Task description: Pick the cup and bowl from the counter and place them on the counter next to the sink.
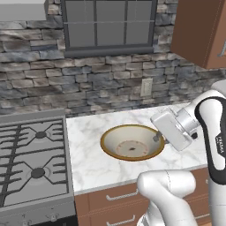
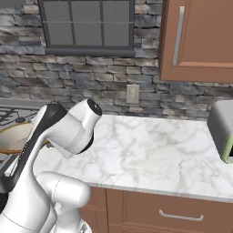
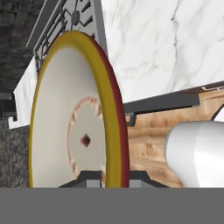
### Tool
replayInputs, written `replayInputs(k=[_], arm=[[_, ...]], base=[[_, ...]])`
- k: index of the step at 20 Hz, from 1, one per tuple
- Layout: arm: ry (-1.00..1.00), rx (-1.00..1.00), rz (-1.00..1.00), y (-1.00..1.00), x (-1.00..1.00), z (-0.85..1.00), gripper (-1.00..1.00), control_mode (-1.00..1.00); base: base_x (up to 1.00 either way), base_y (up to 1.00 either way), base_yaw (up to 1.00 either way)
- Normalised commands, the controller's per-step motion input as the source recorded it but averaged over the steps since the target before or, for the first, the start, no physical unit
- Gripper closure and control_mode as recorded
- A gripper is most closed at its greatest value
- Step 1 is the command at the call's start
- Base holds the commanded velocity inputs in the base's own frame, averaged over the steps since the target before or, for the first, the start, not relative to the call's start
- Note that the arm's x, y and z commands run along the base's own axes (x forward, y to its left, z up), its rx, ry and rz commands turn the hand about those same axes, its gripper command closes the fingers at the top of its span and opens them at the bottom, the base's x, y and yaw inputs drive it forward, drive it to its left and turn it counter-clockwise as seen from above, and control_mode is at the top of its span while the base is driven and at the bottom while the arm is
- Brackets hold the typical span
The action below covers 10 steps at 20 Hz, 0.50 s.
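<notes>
**Gripper clamped on the bowl's rim beside the stove**

Grey stone brick backs a white marble counter point(image 1: 92, 163) with brown wooden drawers beneath. At the counter's left edge sits a grey gas stove point(image 1: 33, 159); a dark-framed window point(image 1: 108, 24) is set in the wall above, and a wall outlet point(image 1: 146, 87) sits lower on the brick. In the right base view a wooden cabinet point(image 2: 200, 38) hangs overhead and a grey-green appliance point(image 2: 223, 129) stands at the far right of the marble.

The bowl point(image 1: 132, 143), cream inside with a golden-brown rim, sits just right of the stove; whether it rests on the marble or is lifted off it I cannot tell. The gripper point(image 1: 157, 137) meets its right rim. In the hand view the two dark fingertips point(image 3: 90, 179) straddle the rim point(image 3: 111, 131), one inside and one outside, closed onto it.
</notes>
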Motion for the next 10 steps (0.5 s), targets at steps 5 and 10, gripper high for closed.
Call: replayInputs(k=[5, 10], arm=[[0.0, 0.01, 0.0, 0.0, -0.01, 0.0, 1.0, -1.0], [0.0, 0.0, 0.0, 0.0, 0.0, 0.0, 1.0, -1.0]], base=[[0.0, 0.0, 0.0], [0.0, 0.0, 0.0]])
